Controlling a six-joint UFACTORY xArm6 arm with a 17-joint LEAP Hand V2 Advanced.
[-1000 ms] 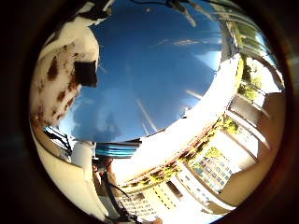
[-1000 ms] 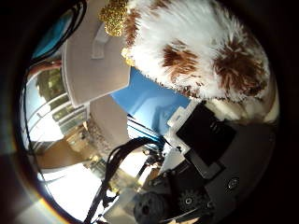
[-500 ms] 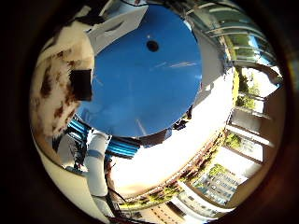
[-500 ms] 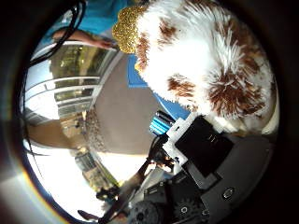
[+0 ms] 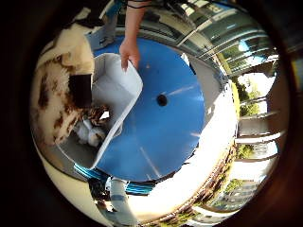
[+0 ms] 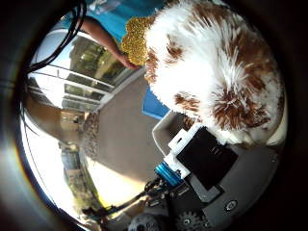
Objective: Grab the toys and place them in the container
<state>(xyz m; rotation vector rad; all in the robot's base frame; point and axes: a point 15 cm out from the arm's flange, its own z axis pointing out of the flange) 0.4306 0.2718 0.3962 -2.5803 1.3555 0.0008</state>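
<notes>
A fluffy white-and-brown plush toy (image 6: 216,77) with a gold glittery part (image 6: 135,41) fills much of the thumb-side view, close against the palm; the hand (image 6: 204,163) shows white and black parts pressed against its fur, curled on it as far as can be told. Beside it, the grey container (image 5: 106,111) sits on a round blue table (image 5: 161,137), with smaller toys (image 5: 92,127) inside. A person's hand (image 5: 129,51) grips the container's rim.
</notes>
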